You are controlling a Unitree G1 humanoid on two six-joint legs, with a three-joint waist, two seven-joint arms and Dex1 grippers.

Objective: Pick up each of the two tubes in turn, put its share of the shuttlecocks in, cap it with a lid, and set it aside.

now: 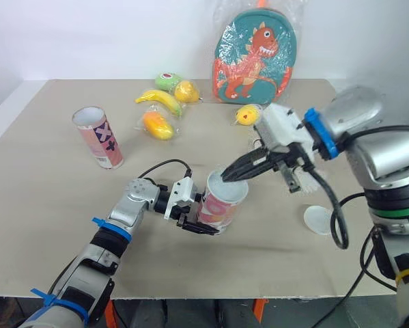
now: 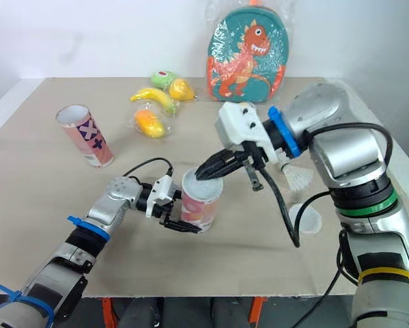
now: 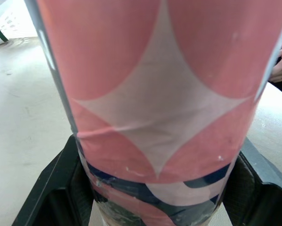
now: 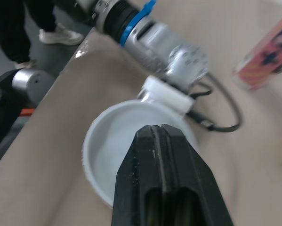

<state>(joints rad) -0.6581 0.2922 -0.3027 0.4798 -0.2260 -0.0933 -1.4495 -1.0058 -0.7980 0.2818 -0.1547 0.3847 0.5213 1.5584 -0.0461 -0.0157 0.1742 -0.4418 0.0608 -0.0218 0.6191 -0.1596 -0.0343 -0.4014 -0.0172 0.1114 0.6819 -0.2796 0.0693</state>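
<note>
Two tubes stand on the table. The pink tube is at front centre, upright. The left gripper clamps it low on the body, one finger on each side. The second tube stands well apart at the far left with its mouth up and open, held by nothing. Its inside is hidden from these angles.

The right gripper has its fingers pressed flat together with nothing visible between them, and its tip is right at the pink tube's mouth. In the right wrist view that mouth is a white round dish under the fingertips. You cannot tell whether it is a lid already seated or the bare inside wall. No feathers show in it.

Loose items to the right:
- at least two shuttlecocks, by the right gripper and forearm
- one translucent lid, nearer the front edge

The step in hand looks like work at the mouth, either tamping the contents down or pressing a cap home.
- Push straight down the tube's axis, at the centre of the mouth.
- The left grip sits low, so an off-centre push will likely lever the top over or cock a lid on one side.
- Keep the left clamp firm and the tube vertical while you press.
- Before you seal anything, account for the loose shuttlecocks; they probably belong in the tubes.
</note>
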